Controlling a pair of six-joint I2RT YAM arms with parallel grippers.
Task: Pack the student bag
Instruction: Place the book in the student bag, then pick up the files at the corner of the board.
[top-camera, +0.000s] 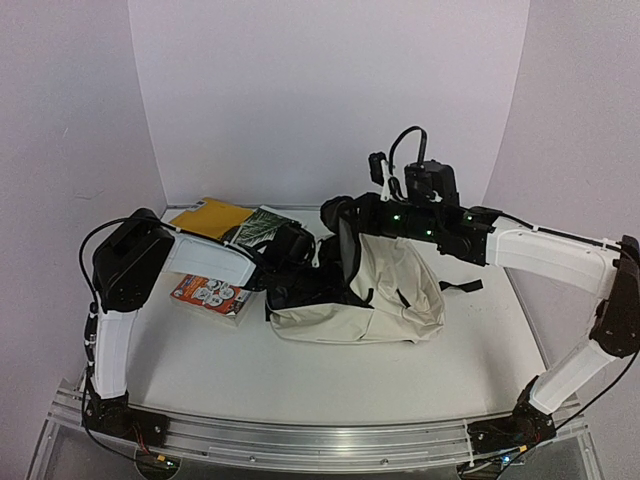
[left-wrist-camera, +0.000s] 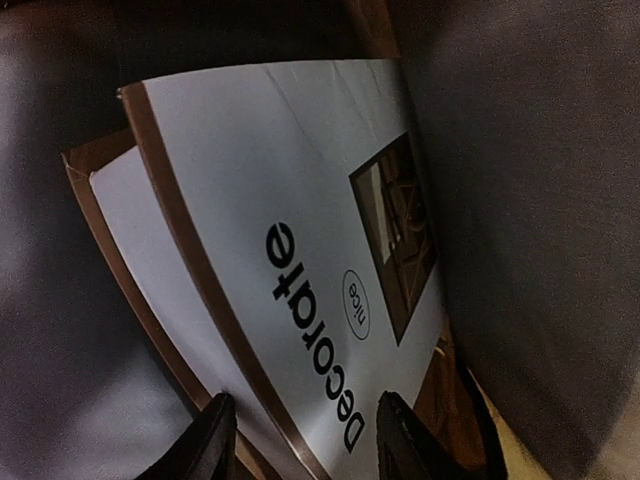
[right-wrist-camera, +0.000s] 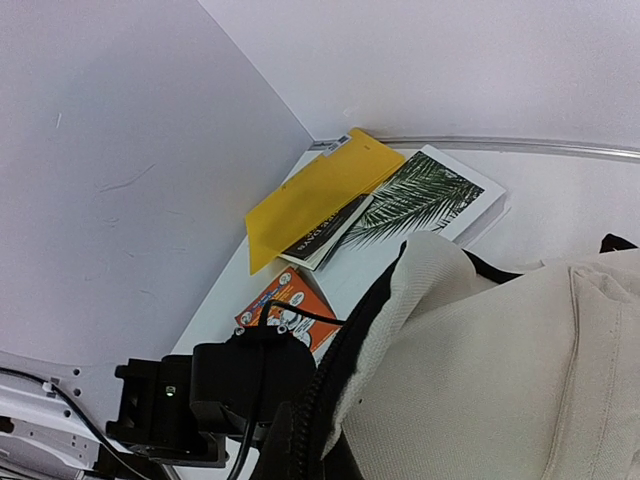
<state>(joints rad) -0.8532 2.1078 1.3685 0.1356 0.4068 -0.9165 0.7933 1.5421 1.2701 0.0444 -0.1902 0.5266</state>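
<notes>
The student bag (top-camera: 390, 290), cream with black zips, lies on its side mid-table with its mouth facing left. My right gripper (top-camera: 345, 232) is shut on the zip edge of the mouth (right-wrist-camera: 325, 400) and holds it lifted. My left gripper (left-wrist-camera: 305, 445) is inside the bag, surrounded by dark grey lining (left-wrist-camera: 540, 200). Its fingers (left-wrist-camera: 215, 440) stand apart over the near end of a white, brown-edged book (left-wrist-camera: 290, 200) titled "decorate". I cannot tell whether they touch it. A second brown-edged cover (left-wrist-camera: 110, 200) lies behind it.
Left of the bag lie a yellow folder (top-camera: 210, 217), a palm-leaf book (top-camera: 262, 225) and an orange book (top-camera: 208, 294). A dark book (right-wrist-camera: 325, 235) peeks out under the folder. White walls close the back and both sides.
</notes>
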